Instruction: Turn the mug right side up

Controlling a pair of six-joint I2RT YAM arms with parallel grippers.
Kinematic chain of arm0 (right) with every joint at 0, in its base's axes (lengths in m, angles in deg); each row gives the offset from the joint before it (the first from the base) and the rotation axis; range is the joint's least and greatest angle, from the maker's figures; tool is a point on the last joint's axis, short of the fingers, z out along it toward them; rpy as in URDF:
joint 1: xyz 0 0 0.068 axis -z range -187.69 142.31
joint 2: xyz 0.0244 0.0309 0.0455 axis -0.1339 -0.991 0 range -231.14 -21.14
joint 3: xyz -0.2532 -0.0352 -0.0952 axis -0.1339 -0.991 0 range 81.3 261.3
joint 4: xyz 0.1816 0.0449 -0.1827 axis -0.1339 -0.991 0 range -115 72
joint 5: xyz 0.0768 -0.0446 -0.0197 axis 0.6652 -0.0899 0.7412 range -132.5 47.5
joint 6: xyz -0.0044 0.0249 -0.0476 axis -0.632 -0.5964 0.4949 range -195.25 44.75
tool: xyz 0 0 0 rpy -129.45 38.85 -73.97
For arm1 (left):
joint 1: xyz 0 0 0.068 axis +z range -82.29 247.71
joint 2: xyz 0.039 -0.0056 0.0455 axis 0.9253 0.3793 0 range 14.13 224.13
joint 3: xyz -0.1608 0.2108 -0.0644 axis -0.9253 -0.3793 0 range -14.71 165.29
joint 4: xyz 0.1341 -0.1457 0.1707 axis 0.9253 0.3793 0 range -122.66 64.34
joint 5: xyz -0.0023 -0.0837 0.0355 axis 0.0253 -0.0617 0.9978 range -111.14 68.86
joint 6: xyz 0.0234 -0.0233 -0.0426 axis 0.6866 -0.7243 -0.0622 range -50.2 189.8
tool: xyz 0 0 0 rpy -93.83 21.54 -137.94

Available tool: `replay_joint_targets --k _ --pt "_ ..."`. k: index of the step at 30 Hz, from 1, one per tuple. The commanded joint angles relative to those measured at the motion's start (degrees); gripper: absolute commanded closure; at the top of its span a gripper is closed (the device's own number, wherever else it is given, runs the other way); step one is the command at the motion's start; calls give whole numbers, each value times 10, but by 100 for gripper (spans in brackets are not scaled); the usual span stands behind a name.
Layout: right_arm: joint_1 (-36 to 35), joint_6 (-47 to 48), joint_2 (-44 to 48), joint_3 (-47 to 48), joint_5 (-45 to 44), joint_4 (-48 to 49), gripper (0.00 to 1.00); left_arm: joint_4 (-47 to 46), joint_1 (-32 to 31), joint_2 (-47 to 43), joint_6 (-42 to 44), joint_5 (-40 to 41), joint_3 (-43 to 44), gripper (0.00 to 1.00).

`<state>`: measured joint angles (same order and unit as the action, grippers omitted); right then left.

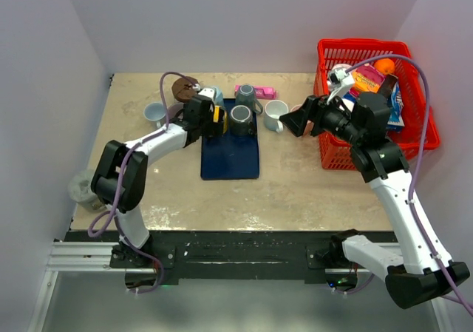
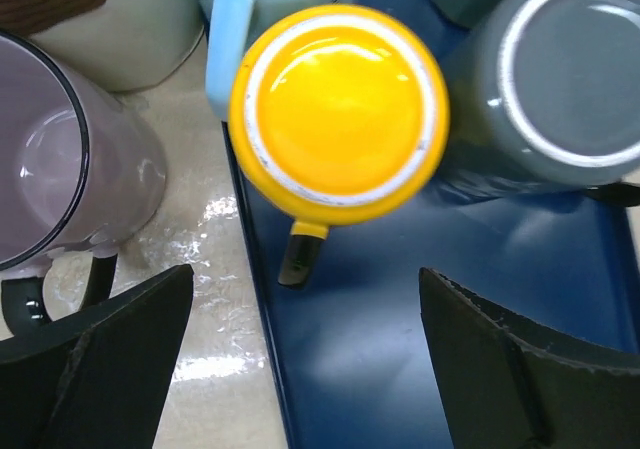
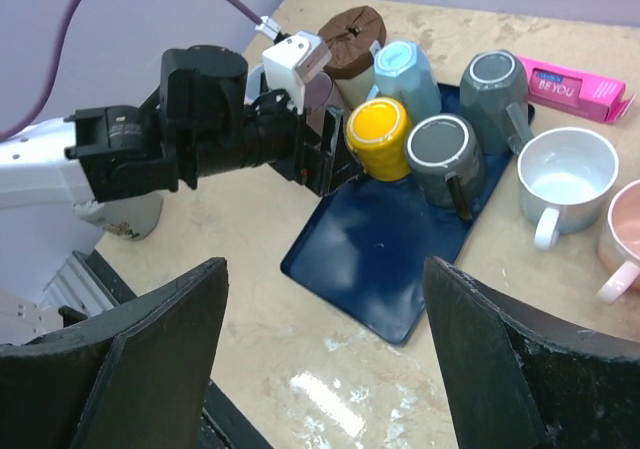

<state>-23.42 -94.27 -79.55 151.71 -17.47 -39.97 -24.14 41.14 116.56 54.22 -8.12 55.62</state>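
Pale lilac walls, beige stone table

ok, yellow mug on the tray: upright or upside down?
Upside down. The yellow mug shows its closed, white-ringed base facing up in the left wrist view, no opening. It stands on the blue tray.

Yellow mug: glossy yellow, white ring round its base, handle dark at the end. Tray: navy blue. Grey mug: dark grey, pale ring, black handle. Second grey mug: same grey. Light blue mug. White mug. Pink mug: pale pink. Box: hot pink, white lettering. Basket: red. Table: beige, mottled stone pattern. Cables: purple. Left arm and right arm: white links, black joints.
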Motion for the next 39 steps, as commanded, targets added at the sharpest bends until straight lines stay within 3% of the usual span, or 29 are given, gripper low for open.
replay_joint_targets --k 1,19,26,33,39 --pt "2 7 10 -6 2 -1 18 -39 21 24 32 -50 22 4" --pt "2 -15 9 -31 -9 0 19 -63 25 66 49 -82 32 58" --pt "1 -24 11 -40 -10 2 19 -59 25 70 56 -74 33 100" --pt "1 -30 15 -48 -3 5 19 -33 24 47 34 -77 32 100" --pt "1 -42 22 -64 18 15 19 -27 21 -18 -9 -127 3 100"
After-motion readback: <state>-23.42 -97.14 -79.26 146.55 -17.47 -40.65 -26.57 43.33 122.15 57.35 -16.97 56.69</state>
